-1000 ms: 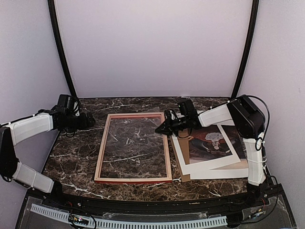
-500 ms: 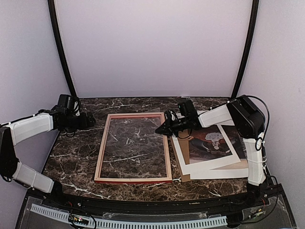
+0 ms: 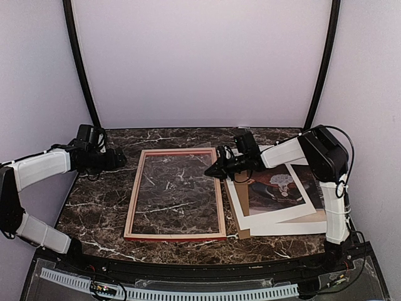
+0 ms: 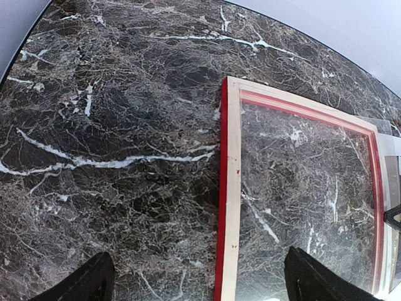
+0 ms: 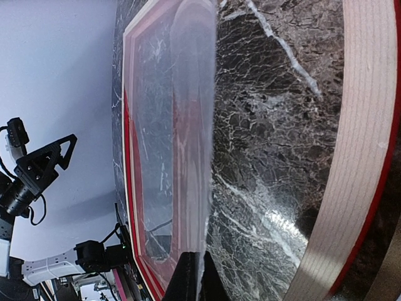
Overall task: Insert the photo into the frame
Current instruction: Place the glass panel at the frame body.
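The frame [image 3: 175, 194] lies flat mid-table, pale wood back up, with red showing at its edges. My right gripper [image 3: 213, 168] is at the frame's right rail and is shut on the edge of a clear transparent sheet [image 5: 188, 125], which hangs tilted over the frame opening. In the right wrist view the frame's rail [image 5: 363, 157] curves past on the right. The photo [image 3: 279, 187], dark sepia with a pale figure, lies face up right of the frame. My left gripper [image 3: 118, 157] is open and empty just left of the frame's far-left corner, with its fingertips [image 4: 94, 282] in the air above the table.
A plain brown board [image 3: 241, 219] lies under the photo, along with a white sheet [image 3: 294, 226]. The table is dark marble [image 3: 100, 200], with pale walls around it and two black posts at the back corners.
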### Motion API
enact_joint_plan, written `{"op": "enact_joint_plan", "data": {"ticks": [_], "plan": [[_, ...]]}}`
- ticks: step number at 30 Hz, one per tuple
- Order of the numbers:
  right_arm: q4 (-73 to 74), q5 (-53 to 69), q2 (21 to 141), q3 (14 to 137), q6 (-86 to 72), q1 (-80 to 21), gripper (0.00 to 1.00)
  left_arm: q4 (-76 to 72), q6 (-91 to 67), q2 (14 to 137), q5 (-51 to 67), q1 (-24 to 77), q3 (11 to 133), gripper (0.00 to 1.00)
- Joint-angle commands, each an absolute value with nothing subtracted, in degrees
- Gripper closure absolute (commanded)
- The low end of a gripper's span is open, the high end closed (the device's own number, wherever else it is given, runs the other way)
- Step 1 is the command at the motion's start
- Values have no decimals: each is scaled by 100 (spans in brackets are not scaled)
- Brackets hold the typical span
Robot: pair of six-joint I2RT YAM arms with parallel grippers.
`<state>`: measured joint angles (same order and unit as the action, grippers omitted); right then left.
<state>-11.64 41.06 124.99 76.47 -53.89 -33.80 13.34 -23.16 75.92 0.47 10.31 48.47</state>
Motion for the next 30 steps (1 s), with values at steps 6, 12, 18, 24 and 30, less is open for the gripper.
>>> {"op": "enact_joint_plan", "data": {"ticks": [6, 12, 18, 24, 30], "plan": [[-1349, 3984, 12428, 7646, -5396, -3461, 100, 1278, -2338, 7550, 64, 1081, 4764, 3], [-1302, 3949, 12471, 7696, -5398, -3518, 100, 1266, -2341, 7563, 67, 1088, 4740, 3], [-1214, 3895, 12492, 7734, -5379, -3553, 100, 1248, -2338, 7576, 57, 1090, 4714, 3], [-1163, 3854, 12506, 7768, -5366, -3564, 100, 1217, -2330, 7621, 91, 1098, 4694, 3], [-1009, 3824, 12524, 7820, -5291, -3590, 100, 1181, -2359, 7655, 113, 1115, 4656, 3]]}}
